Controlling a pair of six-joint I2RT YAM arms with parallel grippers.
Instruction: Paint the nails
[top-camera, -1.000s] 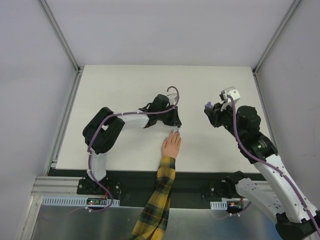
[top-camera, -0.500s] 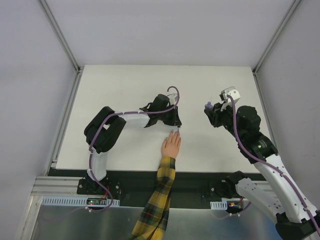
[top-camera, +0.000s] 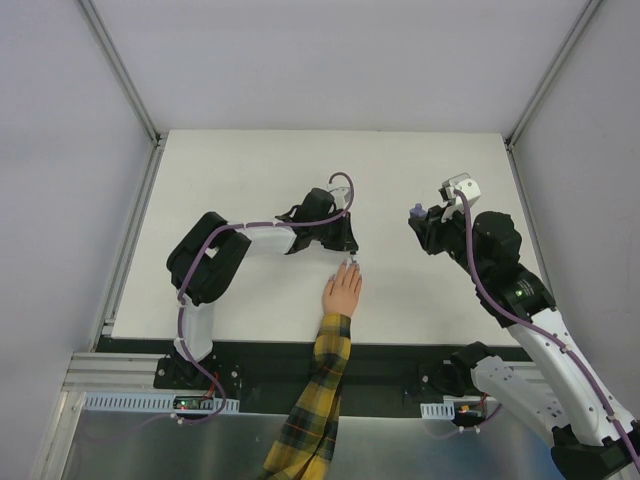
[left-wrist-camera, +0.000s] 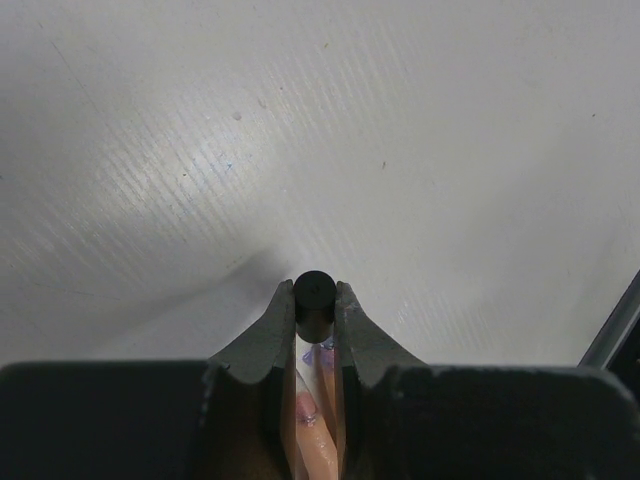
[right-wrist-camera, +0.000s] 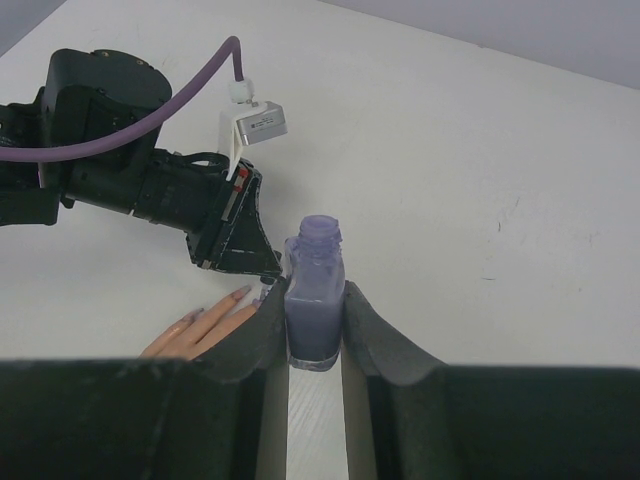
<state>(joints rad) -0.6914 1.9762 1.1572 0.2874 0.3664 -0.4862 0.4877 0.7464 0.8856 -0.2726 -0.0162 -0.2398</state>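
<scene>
The left gripper (top-camera: 350, 256) is clamped on the black brush cap (left-wrist-camera: 314, 296) and points it down at the nails (right-wrist-camera: 241, 292). These tip the person's hand (top-camera: 342, 293), at 6 o'clock from that gripper in the top view. The hand lies flat on the white table (top-camera: 240, 180) with its fingers pressed together, likely to steady each nail under the brush. At 2 o'clock from the hand, the right gripper (top-camera: 423, 214) squeezes the open purple polish bottle (right-wrist-camera: 316, 290) upright, probably so it is near for redipping. At least 1 nail looks purple.
</scene>
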